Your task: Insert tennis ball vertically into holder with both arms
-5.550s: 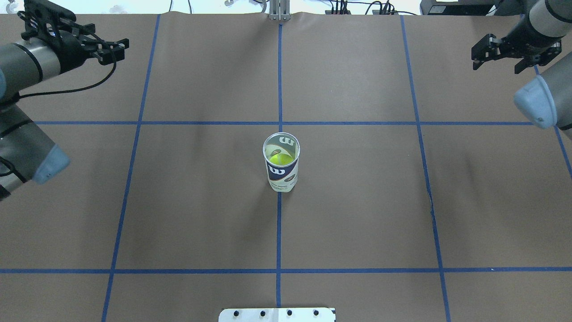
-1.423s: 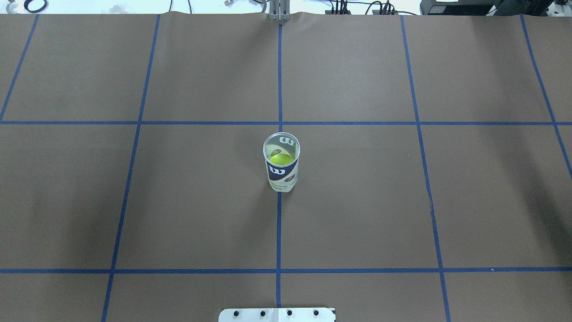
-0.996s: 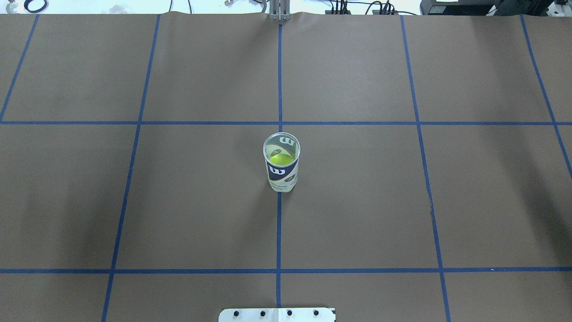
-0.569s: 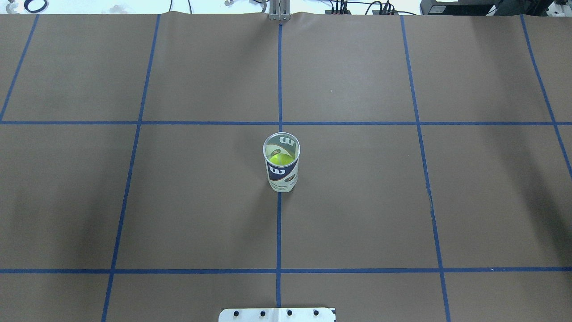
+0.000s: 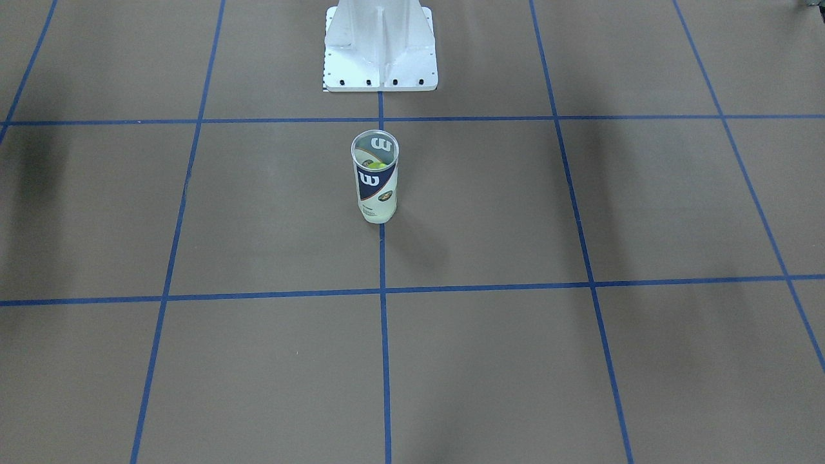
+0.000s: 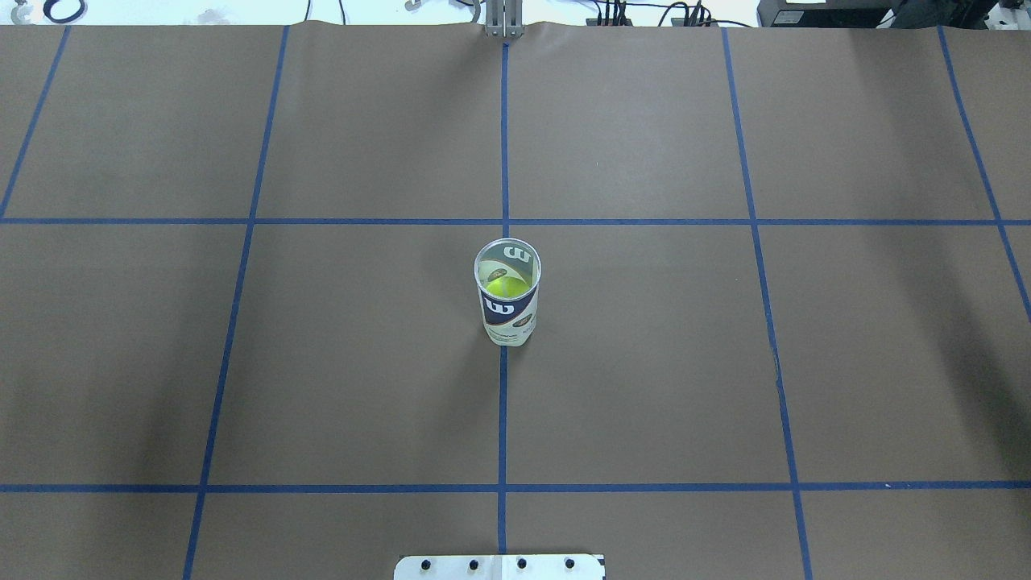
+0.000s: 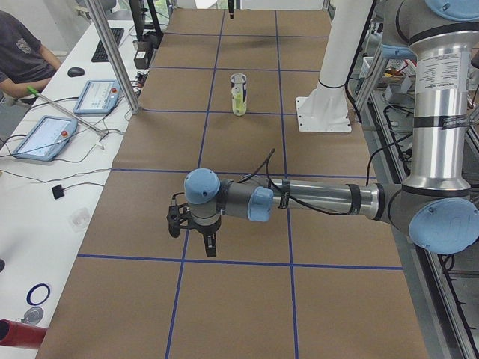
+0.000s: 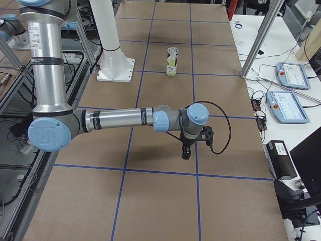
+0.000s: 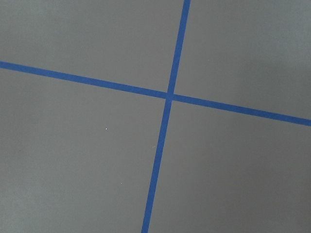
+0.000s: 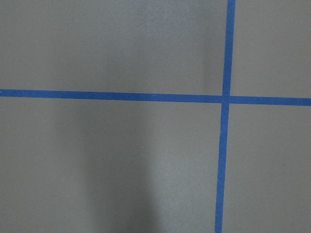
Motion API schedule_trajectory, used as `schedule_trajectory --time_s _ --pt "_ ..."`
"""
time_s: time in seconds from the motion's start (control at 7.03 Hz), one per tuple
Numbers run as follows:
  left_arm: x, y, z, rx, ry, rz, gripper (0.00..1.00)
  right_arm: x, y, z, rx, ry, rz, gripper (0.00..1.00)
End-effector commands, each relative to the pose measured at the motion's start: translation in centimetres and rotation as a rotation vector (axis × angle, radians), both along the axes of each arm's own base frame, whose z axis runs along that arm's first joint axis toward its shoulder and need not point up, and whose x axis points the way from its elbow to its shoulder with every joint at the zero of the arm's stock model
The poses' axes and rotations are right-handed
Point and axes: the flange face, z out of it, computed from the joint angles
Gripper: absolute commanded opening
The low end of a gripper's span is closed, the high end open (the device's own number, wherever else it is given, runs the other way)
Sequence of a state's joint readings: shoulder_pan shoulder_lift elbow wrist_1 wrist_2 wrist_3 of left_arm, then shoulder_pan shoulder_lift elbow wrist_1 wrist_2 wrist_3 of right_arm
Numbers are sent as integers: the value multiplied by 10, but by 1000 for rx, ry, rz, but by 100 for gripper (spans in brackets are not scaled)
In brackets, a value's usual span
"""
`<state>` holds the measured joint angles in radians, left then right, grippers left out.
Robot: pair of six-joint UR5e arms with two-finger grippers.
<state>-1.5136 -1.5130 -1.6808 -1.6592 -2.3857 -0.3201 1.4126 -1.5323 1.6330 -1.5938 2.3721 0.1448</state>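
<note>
Holder: you'll find the clear can (image 6: 507,294) standing upright on the counter (image 6: 242,362), about midway between its left and right end edges, open mouth up. It sits on the centre blue tape line (image 6: 503,419).
Tennis ball: a yellow-green ball (image 6: 504,286) shows inside the holder, below its rim.
Left arm: the left arm (image 7: 322,198) reaches out low over the counter toward the left end edge, well apart from the holder.
Left gripper: the left gripper (image 7: 196,233) hangs above the brown paper with nothing around it. Only the side view shows it, and its jaws are open.
Right arm: the right arm (image 8: 120,119) stretches out toward the right end edge, also well apart from the holder.
Right gripper: the right gripper (image 8: 193,145) points down over bare paper. Its jaws are open too.
Wrist views: each shows only brown paper and a crossing of blue tape.
Pedestal base: the white pedestal base (image 5: 380,45) stands at the robot-side edge, in line with the holder.
Operator: a seated person (image 7: 19,56) is at the desk beyond the counter's far long edge.
</note>
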Motion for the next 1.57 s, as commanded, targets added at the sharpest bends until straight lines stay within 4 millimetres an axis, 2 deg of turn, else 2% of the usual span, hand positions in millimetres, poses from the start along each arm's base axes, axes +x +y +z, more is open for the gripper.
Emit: schedule_trajectory --time_s 0.0,0.14,0.28,0.43,0.71,1.0,1.28,1.42 --pt "1 -1 -6 10 6 2 99 0 0 -3 2 -6 1 100" --pt "2 -14 -18 35 3 2 99 -1 2 -4 -2 -18 2 100" --pt "2 -16 -25 47 6 3 99 -2 3 -9 0 -31 0 100" --pt "3 -15 -24 46 10 3 99 -2 1 -7 3 -26 1 100" --pt "3 -14 -23 44 13 4 99 -2 -4 -16 21 -28 1 100" --pt "3 -10 -19 36 14 5 99 -1 0 -21 30 -34 3 100" --pt "3 -10 -12 27 12 5 99 -2 0 -16 22 -30 1 100" --pt "2 -10 -19 39 14 4 99 -1 1 -13 17 -24 1 100"
